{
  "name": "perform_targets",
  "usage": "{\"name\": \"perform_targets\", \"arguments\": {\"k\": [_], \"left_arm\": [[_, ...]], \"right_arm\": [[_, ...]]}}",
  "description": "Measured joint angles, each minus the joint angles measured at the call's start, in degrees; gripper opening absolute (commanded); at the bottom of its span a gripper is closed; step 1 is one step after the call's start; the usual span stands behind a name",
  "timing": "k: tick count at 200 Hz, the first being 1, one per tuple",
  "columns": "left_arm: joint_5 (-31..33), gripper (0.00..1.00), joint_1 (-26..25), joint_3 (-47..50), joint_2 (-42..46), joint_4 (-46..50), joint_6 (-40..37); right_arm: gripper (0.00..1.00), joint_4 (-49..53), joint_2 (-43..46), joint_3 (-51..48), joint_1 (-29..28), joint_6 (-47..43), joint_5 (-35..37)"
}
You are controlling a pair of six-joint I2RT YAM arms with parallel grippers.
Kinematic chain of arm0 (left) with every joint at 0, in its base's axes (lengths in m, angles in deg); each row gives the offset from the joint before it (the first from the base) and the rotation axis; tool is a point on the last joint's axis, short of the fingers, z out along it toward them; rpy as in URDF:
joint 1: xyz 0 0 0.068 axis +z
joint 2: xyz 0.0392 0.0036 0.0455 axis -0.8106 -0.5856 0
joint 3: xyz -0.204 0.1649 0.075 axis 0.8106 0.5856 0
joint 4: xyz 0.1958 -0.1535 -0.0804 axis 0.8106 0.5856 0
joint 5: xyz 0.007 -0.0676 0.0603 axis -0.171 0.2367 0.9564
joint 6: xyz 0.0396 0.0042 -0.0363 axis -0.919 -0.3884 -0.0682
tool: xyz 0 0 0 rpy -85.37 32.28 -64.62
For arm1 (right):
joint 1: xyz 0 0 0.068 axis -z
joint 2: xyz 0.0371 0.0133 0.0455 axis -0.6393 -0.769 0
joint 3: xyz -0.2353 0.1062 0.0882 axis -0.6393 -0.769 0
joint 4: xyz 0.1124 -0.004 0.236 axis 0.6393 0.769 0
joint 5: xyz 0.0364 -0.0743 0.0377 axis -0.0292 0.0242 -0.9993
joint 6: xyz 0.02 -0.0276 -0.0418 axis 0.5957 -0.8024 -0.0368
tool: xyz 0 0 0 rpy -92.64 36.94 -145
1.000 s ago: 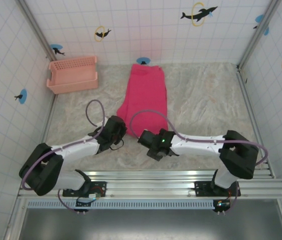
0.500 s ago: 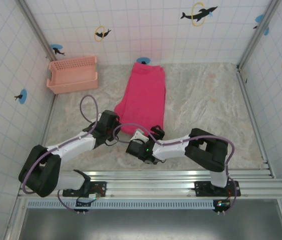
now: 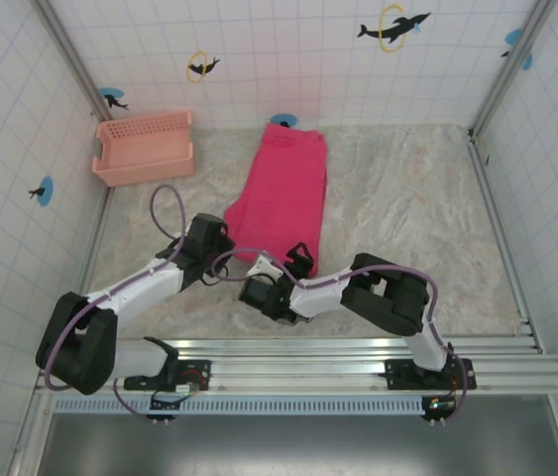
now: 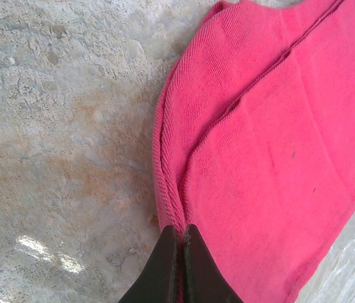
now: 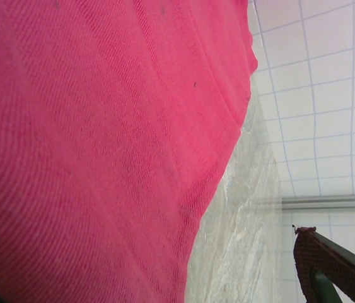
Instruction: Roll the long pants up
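Mottled grey stone-look tabletop [image 3: 407, 208]; folded pink long pants [image 3: 283, 193] lie flat on it, and a pink basket [image 3: 145, 147] sits left of the pants, well apart

The right gripper [image 3: 293, 256] has swung leftward along the near hem of the pink fabric long pants [image 3: 283, 188], and that hem has drawn back. The left gripper [image 4: 178, 232] has shifted farther and leftward.
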Motion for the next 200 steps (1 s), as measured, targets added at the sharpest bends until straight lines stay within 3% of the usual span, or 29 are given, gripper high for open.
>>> {"name": "perform_targets", "arguments": {"k": [39, 71, 76, 104, 134, 161, 172, 175, 179, 189, 195, 200], "left_arm": [[-1.4, 0.0, 2.1, 0.0, 0.2, 1.4, -1.5], [-2.5, 0.0, 4.3, 0.0, 1.6, 2.5, -2.8], [-2.6, 0.0, 4.6, 0.0, 1.9, 2.6, -2.9], [-3.3, 0.0, 6.3, 0.0, 3.1, 2.9, -3.8], [-4.5, 0.0, 7.3, 0.2, 3.1, 3.0, -4.5], [-6.2, 0.0, 8.7, 0.3, 3.1, 3.1, -5.4], [-6.8, 0.0, 9.4, 0.3, 3.1, 3.3, -6.0], [-7.1, 0.08, 9.6, 0.3, 3.1, 3.3, -6.1], [-7.4, 0.25, 9.9, 0.3, 3.1, 3.3, -6.4], [-7.8, 0.76, 10.5, 0.3, 3.1, 3.4, -7.5], [-7.3, 0.95, 11.0, 0.3, 3.3, 3.6, -8.2], [-6.8, 0.97, 11.7, 0.3, 3.5, 3.9, -8.9]], "right_arm": [[0.9, -1.8, -0.9, 0.7, 1.6, -0.9, -0.2], [0.81, -3.2, -1.5, 0.9, 3.0, -0.9, -1.3], [0.76, -3.2, -1.7, 1.1, 3.1, -1.0, -1.2], [0.25, -4.5, -4.3, 2.1, 3.2, -1.3, -1.6], [0.2, -3.8, -4.8, 2.7, 3.7, -2.4, -4.3], [0.0, -3.6, -4.5, 2.9, 3.8, -3.4, -4.6], [0.0, -3.6, -4.3, 2.8, 4.0, -3.9, -5.6], [0.0, -3.6, -4.3, 2.9, 4.0, -4.0, -5.9], [0.0, -3.5, -4.2, 2.8, 4.0, -4.2, -6.0], [0.0, -3.4, -4.0, 2.9, 4.1, -4.7, -7.0], [0.0, -3.2, -3.8, 2.9, 4.3, -4.8, -8.2], [0.0, -3.1, -3.4, 3.0, 4.5, -4.9, -9.4]]}}
